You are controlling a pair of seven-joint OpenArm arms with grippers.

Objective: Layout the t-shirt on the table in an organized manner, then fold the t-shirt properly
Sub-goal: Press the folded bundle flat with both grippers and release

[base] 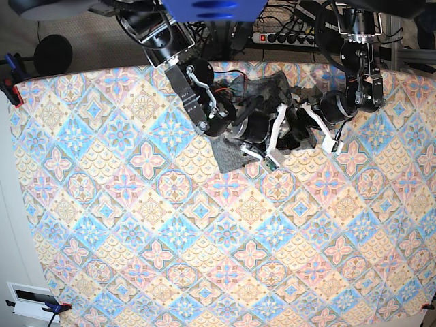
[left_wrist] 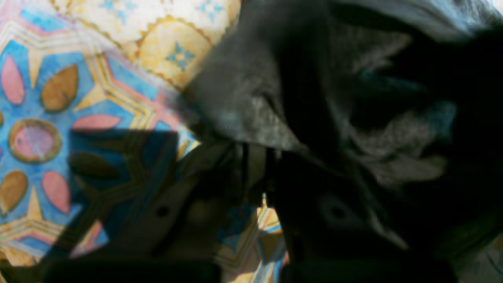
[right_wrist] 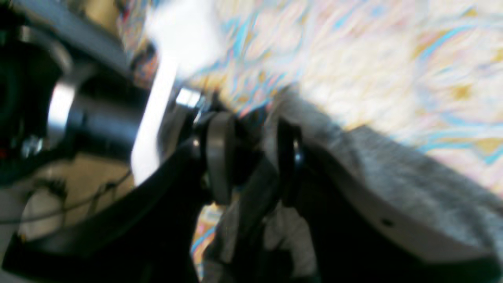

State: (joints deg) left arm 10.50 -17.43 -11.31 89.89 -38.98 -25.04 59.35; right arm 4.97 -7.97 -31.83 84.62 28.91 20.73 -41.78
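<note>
The t-shirt (base: 262,109), a dark heather-grey knit, lies bunched in a crumpled heap at the far edge of the surface (base: 204,238), near the middle of that edge and close under the robot's base. One flatter flap of it spreads out toward the near side of the heap onto the diamond-tile cloth.

The left hand (base: 308,133) sits at the heap's side that falls on the right in the base view. Its fingers are closed tight, and in the left wrist view dark grey folds of the t-shirt (left_wrist: 251,98) pile up directly against and above the closed fingertips (left_wrist: 251,165); the cloth looks pinched there, though shadow and blur hide the exact contact.

The right hand (base: 264,146) reaches in from the heap's opposite side, higher than the left hand. In the right wrist view its fingers (right_wrist: 220,157) stand parted, with a strip of the t-shirt (right_wrist: 412,188) running between and past them. The view is too smeared to tell whether either finger presses the fabric.

The patterned cloth on the near side of the heap lies flat.
</note>
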